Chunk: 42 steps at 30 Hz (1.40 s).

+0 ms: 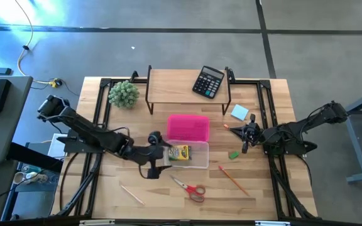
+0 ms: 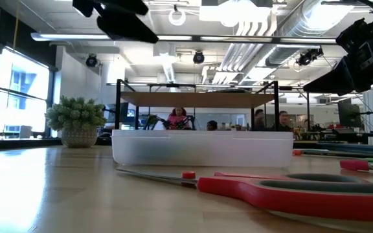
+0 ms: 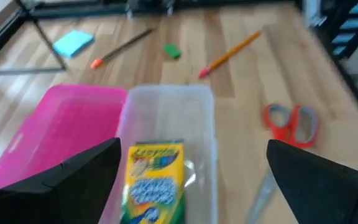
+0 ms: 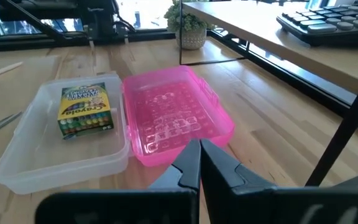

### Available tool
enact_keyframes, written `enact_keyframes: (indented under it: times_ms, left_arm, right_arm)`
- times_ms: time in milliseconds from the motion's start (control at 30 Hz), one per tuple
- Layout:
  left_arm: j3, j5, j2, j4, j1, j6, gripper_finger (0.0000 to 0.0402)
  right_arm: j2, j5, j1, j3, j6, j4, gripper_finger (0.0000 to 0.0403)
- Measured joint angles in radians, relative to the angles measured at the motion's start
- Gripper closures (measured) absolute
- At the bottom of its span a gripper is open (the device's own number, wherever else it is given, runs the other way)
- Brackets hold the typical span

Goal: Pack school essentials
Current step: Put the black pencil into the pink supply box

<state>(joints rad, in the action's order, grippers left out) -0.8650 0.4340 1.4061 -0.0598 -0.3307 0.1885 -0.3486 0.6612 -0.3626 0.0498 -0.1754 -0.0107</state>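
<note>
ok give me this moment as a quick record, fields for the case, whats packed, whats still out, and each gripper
case: clear box open, pink lid flipped back beside it
packed: crayon box lying in the clear box
still out: scissors, orange pencil, wooden stick, green eraser, blue notepad
left gripper: open, at the clear box's end by the crayon box
right gripper: shut, empty, between pink lid and blue notepad
not for packing: calculator on the shelf, ball plant

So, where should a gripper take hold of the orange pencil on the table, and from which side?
Grip the orange pencil at mid-shaft, coming straight down from above. It lies flat on the table, diagonally, with bare wood around it, so the fingers should close across its thin shaft. The right gripper is probably nearer.
</note>
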Motion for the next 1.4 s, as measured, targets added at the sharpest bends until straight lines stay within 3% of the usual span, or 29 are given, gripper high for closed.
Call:
enact_keyframes:
  times_ms: [333, 767, 1167, 1400]
  left_arm:
    - [0.101, 0.004, 0.007, 0.17, -0.018, 0.037, 0.0009]
    - [0.1, 0.004, 0.006, 0.181, -0.015, 0.114, 0.0009]
    - [0.1, -0.007, 0.006, 0.191, 0.069, 0.115, 0.0009]
    - [0.1, -0.011, 0.006, 0.192, 0.083, 0.115, 0.0009]
  right_arm:
    - [0.001, 0.0, 0.0, 0.0, 0.0, -0.008, 0.0403]
    - [0.002, 0.0, 0.0, 0.0, 0.0, -0.008, 0.0403]
    - [0.002, 0.0, 0.0, 0.0, 0.0, -0.008, 0.0403]
    - [0.002, -0.043, 0.0, 0.0, -0.207, 0.0, 0.0403]
